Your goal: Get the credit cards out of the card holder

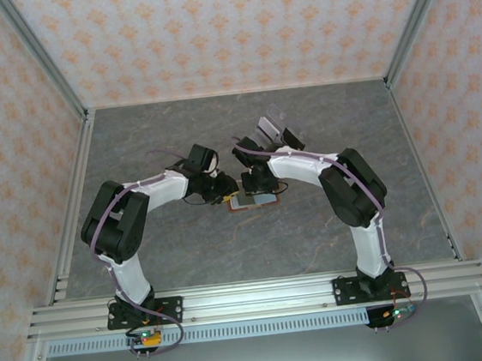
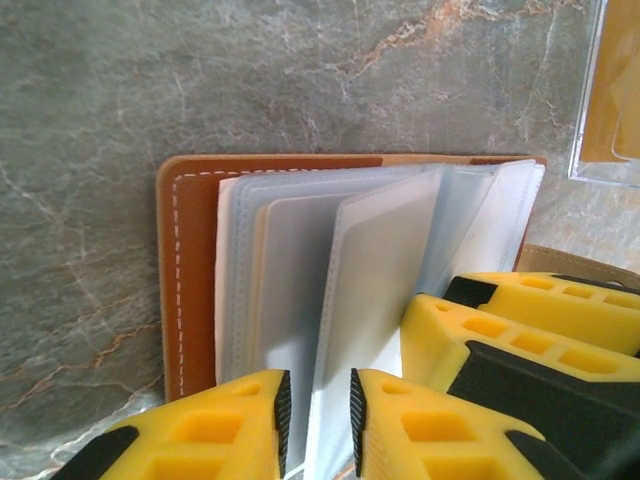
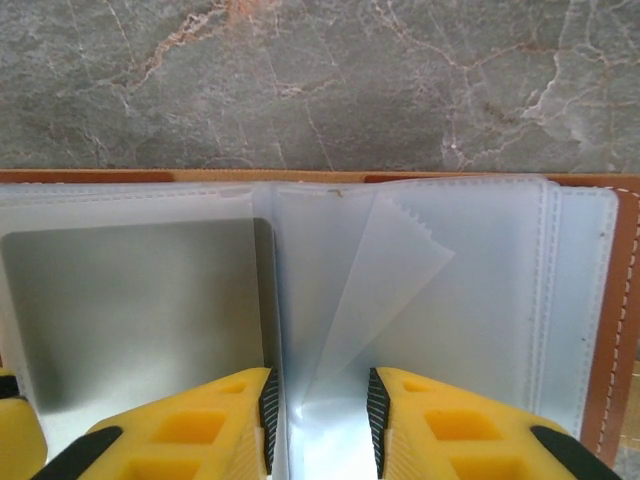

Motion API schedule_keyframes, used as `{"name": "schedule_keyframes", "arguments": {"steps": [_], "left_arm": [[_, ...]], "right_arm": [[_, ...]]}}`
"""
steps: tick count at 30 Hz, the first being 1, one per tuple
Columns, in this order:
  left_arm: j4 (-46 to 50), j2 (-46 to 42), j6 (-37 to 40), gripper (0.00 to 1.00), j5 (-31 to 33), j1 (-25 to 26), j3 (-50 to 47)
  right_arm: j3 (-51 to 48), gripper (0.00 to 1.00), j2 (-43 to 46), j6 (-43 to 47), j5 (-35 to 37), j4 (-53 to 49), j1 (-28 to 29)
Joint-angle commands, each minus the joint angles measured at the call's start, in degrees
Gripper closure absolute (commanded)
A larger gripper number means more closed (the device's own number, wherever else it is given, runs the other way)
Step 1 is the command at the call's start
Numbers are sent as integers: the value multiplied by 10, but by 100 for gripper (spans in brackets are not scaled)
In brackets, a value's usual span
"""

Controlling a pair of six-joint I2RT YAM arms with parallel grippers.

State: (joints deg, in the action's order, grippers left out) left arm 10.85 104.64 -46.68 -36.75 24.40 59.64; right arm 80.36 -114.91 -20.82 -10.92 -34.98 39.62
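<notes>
The card holder (image 1: 254, 201) lies open on the table between both arms. It is brown leather (image 2: 190, 280) with translucent plastic pages (image 2: 380, 270). My left gripper (image 2: 318, 410) is open by a narrow gap, and one raised page stands between its pads. My right gripper (image 3: 320, 410) is open over the middle fold, with loose pages (image 3: 390, 280) rising between its jaws. One of the credit cards (image 3: 130, 310), grey, sits inside the pocket left of that fold. The right gripper's yellow fingers (image 2: 520, 320) rest on the holder close beside my left fingers.
A clear plastic sleeve (image 1: 277, 130) with something yellowish inside (image 2: 615, 90) lies just beyond the holder. Patterned walls with metal rails (image 1: 71, 207) close in the grey marble table (image 1: 188, 255) on three sides.
</notes>
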Motion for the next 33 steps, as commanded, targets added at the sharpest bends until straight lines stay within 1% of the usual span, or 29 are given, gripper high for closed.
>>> {"name": "schedule_keyframes", "arguments": {"steps": [1, 6, 10, 12, 14, 17, 20, 26, 28, 29, 31, 33], "left_arm": [[-15, 14, 1, 76, -14, 6, 17], [-22, 20, -2, 78, -14, 7, 18], [-24, 19, -1, 86, -16, 7, 20], [-15, 14, 6, 91, -9, 7, 20], [6, 7, 28, 96, -2, 6, 23], [59, -7, 66, 98, 30, 7, 28], [97, -17, 95, 100, 48, 4, 28], [180, -38, 154, 100, 88, -4, 45], [196, -43, 157, 100, 92, -9, 52], [198, -44, 173, 99, 91, -9, 54], [189, -41, 170, 94, 68, -10, 59], [162, -34, 156, 84, 32, -8, 59]], "right_arm": [[-19, 68, -15, -5, 6, 1, 1], [-23, 68, -4, -8, 0, 7, 0], [-31, 68, 16, -11, -13, 21, -4], [-40, 66, 34, -15, -16, 34, -6], [-51, 64, 61, -19, -19, 49, -9], [-66, 62, 87, -29, -31, 71, -20], [-87, 59, 113, -38, -44, 97, -28], [-123, 54, 157, -56, -59, 130, -46], [-131, 54, 168, -61, -59, 135, -51], [-134, 54, 171, -62, -60, 137, -53], [-139, 54, 179, -66, -60, 141, -56], [-144, 54, 189, -69, -58, 145, -60]]}}
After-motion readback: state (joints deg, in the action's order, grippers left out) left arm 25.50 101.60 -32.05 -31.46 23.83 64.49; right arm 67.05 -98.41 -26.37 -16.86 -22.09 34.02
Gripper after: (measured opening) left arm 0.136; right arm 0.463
